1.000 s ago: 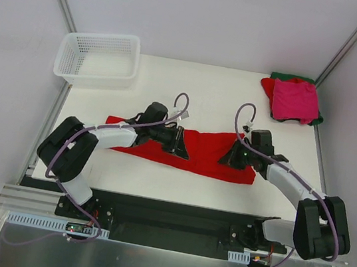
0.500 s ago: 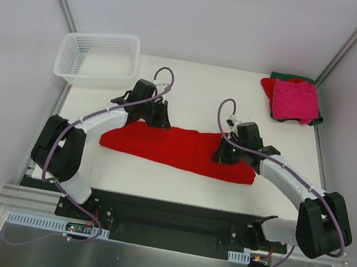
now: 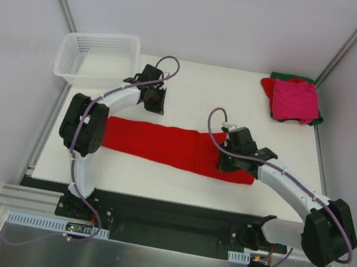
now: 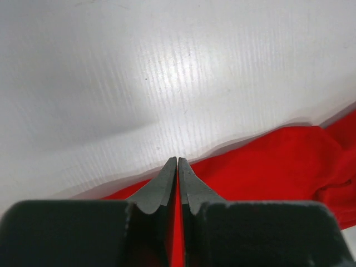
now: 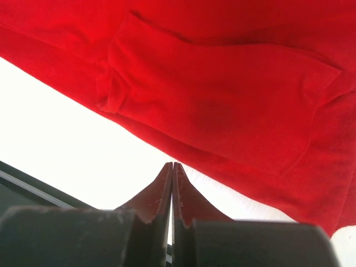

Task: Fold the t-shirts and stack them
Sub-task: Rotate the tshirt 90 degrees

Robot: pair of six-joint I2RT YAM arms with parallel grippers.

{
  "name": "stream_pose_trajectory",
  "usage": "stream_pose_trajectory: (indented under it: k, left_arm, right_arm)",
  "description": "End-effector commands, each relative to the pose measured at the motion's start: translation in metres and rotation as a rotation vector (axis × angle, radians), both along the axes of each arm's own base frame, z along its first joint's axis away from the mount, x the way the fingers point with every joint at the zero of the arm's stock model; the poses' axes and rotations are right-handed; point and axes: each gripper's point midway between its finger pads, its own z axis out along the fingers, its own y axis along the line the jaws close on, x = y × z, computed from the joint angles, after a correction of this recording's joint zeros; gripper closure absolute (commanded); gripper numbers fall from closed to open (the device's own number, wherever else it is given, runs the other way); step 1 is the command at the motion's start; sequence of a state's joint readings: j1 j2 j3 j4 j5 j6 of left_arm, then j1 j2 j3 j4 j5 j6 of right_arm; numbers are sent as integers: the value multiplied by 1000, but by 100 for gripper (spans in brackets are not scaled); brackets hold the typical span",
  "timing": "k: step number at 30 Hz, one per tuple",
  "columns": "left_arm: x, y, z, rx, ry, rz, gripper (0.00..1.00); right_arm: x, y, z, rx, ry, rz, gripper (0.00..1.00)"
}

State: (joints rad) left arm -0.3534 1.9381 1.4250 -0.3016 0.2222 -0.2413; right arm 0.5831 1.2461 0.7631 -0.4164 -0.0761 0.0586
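Note:
A bright red t-shirt (image 3: 163,143) lies folded into a long strip across the middle of the table. It also shows in the left wrist view (image 4: 278,161) and the right wrist view (image 5: 222,100). My left gripper (image 3: 155,103) is shut and empty over bare table just beyond the strip's far edge (image 4: 177,161). My right gripper (image 3: 227,161) is shut and empty, low over the strip's right part (image 5: 172,166). A magenta-pink shirt (image 3: 295,101) lies folded on a red one (image 3: 267,86) and a dark green one (image 3: 288,77) at the back right corner.
A white mesh basket (image 3: 99,58) stands at the back left corner, close to my left gripper. The table's near edge and the black rail (image 3: 173,216) run below the strip. Frame posts and white walls close in the sides.
My left gripper has moved from over the shirt back and left toward the basket. My right gripper has barely moved. The red shirt still lies as a flat, long strip.

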Motion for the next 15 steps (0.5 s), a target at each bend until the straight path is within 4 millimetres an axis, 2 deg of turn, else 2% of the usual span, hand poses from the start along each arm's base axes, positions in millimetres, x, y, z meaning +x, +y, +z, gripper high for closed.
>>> stream_pose_trajectory:
  k: [1, 5, 7, 15]
  left_arm:
    - [7, 18, -3, 62, 22, -5, 97]
    - [16, 35, -8, 78, 49, 18, 98]
    - [13, 40, -16, 90, 88, 23, 98]
    - [6, 36, -27, 66, 141, 6, 100]
  right_arm:
    - [-6, -4, -7, -62, -10, 5, 99]
    - [-16, 8, -14, -63, 10, 37, 99]
    - [-22, 13, -19, -76, 20, 50, 99]
    - [-38, 21, -37, -134, 30, 56, 99]
